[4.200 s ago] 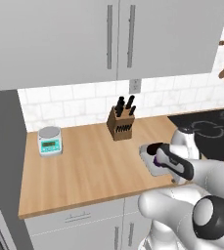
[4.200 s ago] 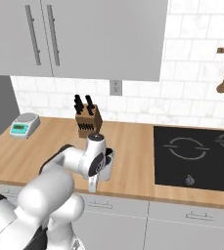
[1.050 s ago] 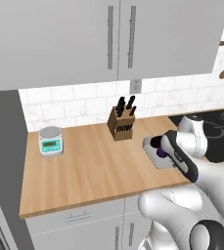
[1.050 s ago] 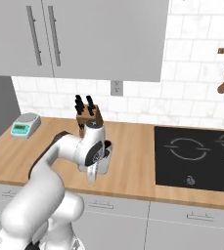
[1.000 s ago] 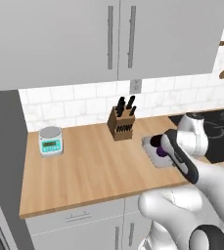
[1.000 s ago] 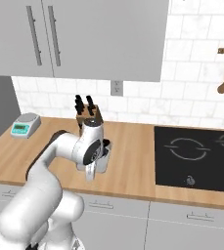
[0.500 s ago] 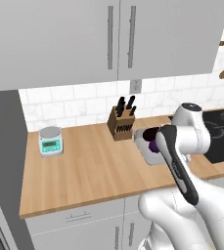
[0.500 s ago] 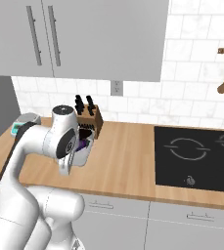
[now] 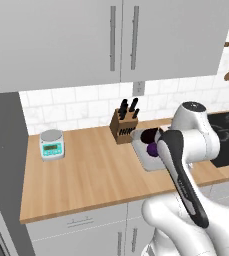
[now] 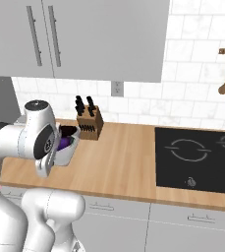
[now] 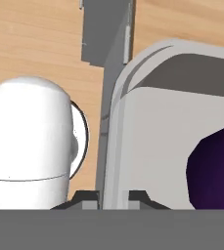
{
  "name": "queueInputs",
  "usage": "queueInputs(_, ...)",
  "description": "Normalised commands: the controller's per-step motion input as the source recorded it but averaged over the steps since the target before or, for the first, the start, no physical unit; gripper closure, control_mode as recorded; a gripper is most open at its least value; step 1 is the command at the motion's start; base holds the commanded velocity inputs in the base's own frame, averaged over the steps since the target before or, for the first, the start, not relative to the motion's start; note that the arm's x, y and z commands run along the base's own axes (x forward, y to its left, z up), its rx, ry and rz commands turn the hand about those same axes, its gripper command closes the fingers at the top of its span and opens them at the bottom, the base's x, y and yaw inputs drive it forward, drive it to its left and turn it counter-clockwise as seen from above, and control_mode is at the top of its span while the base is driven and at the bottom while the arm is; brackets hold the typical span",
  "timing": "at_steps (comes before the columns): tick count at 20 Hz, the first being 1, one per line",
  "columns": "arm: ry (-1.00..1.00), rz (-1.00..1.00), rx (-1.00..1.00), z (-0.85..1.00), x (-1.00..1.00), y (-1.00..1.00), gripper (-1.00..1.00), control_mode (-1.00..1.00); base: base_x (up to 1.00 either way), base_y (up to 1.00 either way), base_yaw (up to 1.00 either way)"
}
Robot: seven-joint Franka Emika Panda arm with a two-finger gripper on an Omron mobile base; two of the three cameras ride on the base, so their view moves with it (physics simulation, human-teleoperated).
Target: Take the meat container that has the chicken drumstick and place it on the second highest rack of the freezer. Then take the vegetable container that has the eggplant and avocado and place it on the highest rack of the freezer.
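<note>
My gripper (image 11: 113, 197) is shut on the rim of the pale grey vegetable container (image 11: 147, 122), which hangs tilted above the wooden counter. The eggplant (image 11: 216, 168) lies inside as a deep-purple lump. In the left base view the container (image 9: 142, 156) is just right of the knife block, with the eggplant (image 9: 151, 149) in it and a dark lump, apparently the avocado (image 9: 149, 135), above that. The right base view has the container (image 10: 67, 151) partly behind my wrist. The meat container, the chicken drumstick and the freezer's racks are out of view.
A knife block (image 9: 124, 125) stands at the back of the counter (image 9: 86, 170), close to the container. A small kitchen scale (image 9: 51, 144) sits further left. A tall grey cabinet side (image 9: 1, 150) bounds the left. The black cooktop (image 10: 197, 152) lies to the right, wall cabinets (image 9: 121, 40) overhead.
The arm has swung left with the container still in its grip, carrying it from near the cooktop to beside the knife block. The forearm has turned upright.
</note>
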Motion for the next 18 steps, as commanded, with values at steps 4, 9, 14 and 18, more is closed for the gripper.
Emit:
queueInputs(4,0.07,0.0,0.04,0.53,-0.18,-0.01,1.0,-1.0,0.0,0.0,0.0)
queueInputs(9,0.06,0.0,0.04,0.49,-0.16,0.0,1.0,-1.0,0.0,0.0,0.0)
queueInputs(14,0.01,0.0,0.01,0.24,-0.21,-0.09,1.0,-1.0,0.0,0.0,0.0)
queueInputs(18,0.0,0.0,0.0,0.01,-0.13,-0.28,1.0,-1.0,0.0,0.0,0.0)
